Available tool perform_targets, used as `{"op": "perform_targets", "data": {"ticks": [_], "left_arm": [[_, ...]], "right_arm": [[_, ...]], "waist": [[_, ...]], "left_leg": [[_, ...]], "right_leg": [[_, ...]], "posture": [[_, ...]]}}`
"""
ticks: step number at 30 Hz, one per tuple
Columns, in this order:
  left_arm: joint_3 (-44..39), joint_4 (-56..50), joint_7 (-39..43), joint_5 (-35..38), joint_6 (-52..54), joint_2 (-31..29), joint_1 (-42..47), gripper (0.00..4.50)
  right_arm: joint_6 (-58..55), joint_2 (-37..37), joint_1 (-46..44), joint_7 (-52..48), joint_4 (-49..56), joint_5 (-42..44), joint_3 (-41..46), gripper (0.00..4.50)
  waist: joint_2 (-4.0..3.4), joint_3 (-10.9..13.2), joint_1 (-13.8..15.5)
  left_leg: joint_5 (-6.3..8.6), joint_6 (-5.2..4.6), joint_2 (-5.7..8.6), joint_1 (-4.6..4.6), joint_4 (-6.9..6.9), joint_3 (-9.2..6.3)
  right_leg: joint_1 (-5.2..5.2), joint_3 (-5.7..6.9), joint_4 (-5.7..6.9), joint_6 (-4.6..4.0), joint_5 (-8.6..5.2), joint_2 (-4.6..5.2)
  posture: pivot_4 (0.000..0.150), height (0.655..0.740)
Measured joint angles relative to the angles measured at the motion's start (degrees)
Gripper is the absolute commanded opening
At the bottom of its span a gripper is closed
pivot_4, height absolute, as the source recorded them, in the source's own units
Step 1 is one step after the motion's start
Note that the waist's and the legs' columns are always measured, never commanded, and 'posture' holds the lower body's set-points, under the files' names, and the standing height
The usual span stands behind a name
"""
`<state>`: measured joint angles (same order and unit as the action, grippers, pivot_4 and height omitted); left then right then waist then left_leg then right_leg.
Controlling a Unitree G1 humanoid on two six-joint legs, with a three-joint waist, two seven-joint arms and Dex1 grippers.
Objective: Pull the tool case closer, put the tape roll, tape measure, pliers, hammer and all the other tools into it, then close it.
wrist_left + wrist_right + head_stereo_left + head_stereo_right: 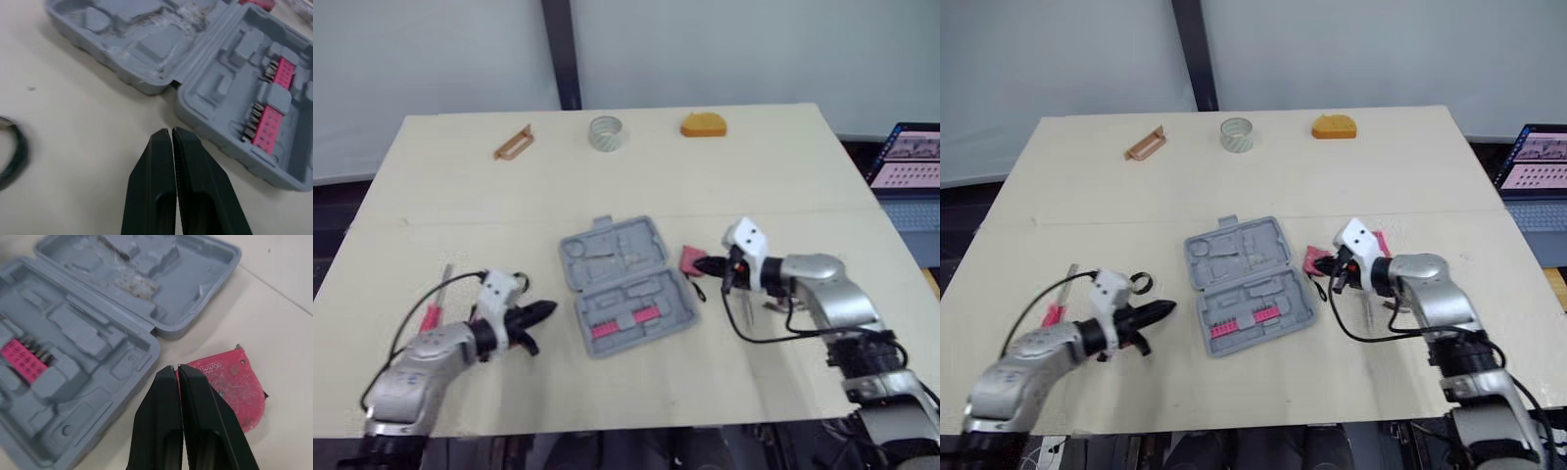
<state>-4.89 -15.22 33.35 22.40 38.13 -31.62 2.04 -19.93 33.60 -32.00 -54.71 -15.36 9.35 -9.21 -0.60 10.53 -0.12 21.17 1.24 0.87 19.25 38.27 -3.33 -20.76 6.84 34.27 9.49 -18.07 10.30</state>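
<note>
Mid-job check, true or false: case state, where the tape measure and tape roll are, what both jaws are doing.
1. The tool case lies open on the table. True.
2. The tape measure is inside the case. False: it lies on the table beside the case, near the right gripper.
3. The left gripper and the right gripper both have jaws shut, holding nothing. True.
4. The tape roll sits next to the left gripper. True.

A pale table (783, 166) is noted, crossed by a faint seam. An open laptop (908, 166) is seen beyond its right edge, screen lit. A grey backdrop (431, 49) is observed behind the table, divided by a dark post (563, 54).
</note>
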Motion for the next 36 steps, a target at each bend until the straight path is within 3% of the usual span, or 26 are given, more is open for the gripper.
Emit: {"op": "perform_targets", "data": {"ticks": [6,15,28,36], "left_arm": [[4.31,1.10,-4.49,-3.49,1.28,3.52,4.67,0.06],[5.13,6.42,-4.30,-5.90,0.80,3.31,6.21,0.06],[5.79,8.83,-2.54,-6.92,-0.25,3.11,8.47,0.06],[6.59,9.76,-1.98,-7.67,-1.34,3.66,8.74,0.06]], "right_arm": [[4.96,-3.74,-5.16,0.84,-9.74,-4.17,-1.88,0.06],[8.82,-8.23,-10.40,1.65,-17.70,-7.95,-2.35,0.06],[8.76,-10.13,-10.65,1.04,-18.73,-9.36,-2.49,0.06],[6.40,-9.63,-8.37,-1.40,-14.10,-9.36,-3.41,0.06]], "waist": [[0.00,0.00,-0.24],[0.00,0.00,-0.94],[-0.01,0.00,-1.54],[-0.01,0.00,-1.54]], "left_leg": [[0.00,0.00,-0.01,0.00,-0.01,0.02],[0.00,0.00,-0.01,0.10,-0.02,0.03],[0.00,0.00,-0.01,0.20,-0.03,0.16],[0.00,0.00,-0.01,0.22,-0.03,0.22]], "right_leg": [[-0.07,-0.02,0.04,0.00,0.00,-0.01],[-0.25,-0.09,0.16,0.00,0.00,-0.03],[-0.58,-0.26,0.43,0.00,0.00,-0.02],[-0.67,-0.32,0.49,0.00,0.00,-0.02]], "posture": [[0.150,0.7400],[0.150,0.7400],[0.150,0.7400],[0.150,0.7400]]}}
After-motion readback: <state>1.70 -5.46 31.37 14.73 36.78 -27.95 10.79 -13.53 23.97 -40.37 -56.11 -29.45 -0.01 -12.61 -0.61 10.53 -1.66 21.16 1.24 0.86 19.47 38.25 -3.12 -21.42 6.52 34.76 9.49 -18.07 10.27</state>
